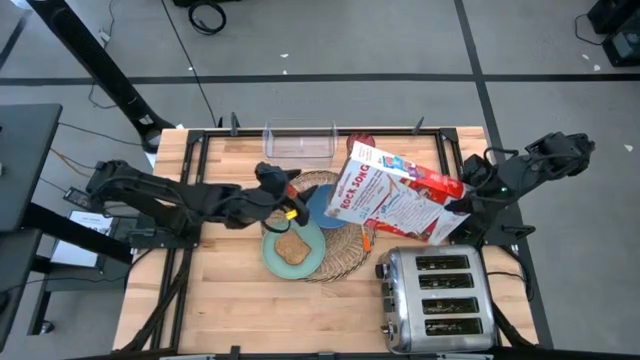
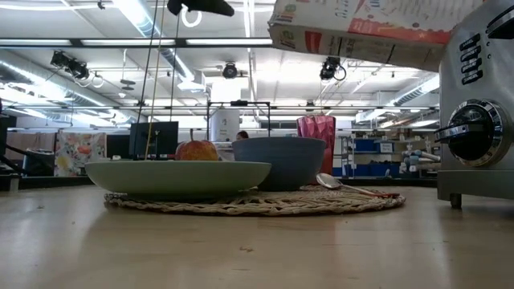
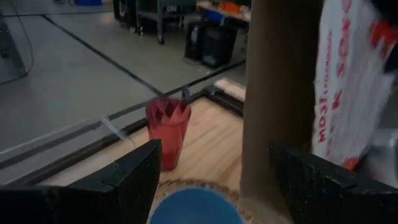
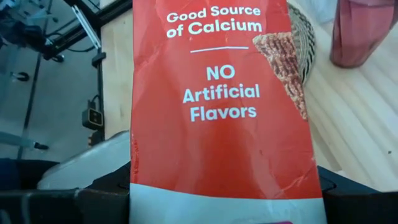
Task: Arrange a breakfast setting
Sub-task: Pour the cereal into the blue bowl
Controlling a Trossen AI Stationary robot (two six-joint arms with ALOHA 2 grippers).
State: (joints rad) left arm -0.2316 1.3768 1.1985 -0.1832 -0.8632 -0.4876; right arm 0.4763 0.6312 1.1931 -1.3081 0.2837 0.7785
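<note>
The breakfast setting sits mid-surface on the wicker placemat (image 1: 335,250): mint plate (image 1: 292,250) with toast (image 1: 291,243) at 8 o'clock, blue bowl (image 1: 322,205) at centre. The left pincer (image 1: 290,200), spread wide and empty, hovers at 9 o'clock. The right pincer (image 1: 458,212) clamps the tilted cereal box (image 1: 390,195) at 3 o'clock.

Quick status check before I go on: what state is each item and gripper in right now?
cereal box: lifted, tilted over the blue bowl
right gripper: shut on cereal box
left gripper: open, above the bowl
blue bowl: upright on placemat
plate: holds toast slice
red cup: upright
toaster: slots empty
</note>
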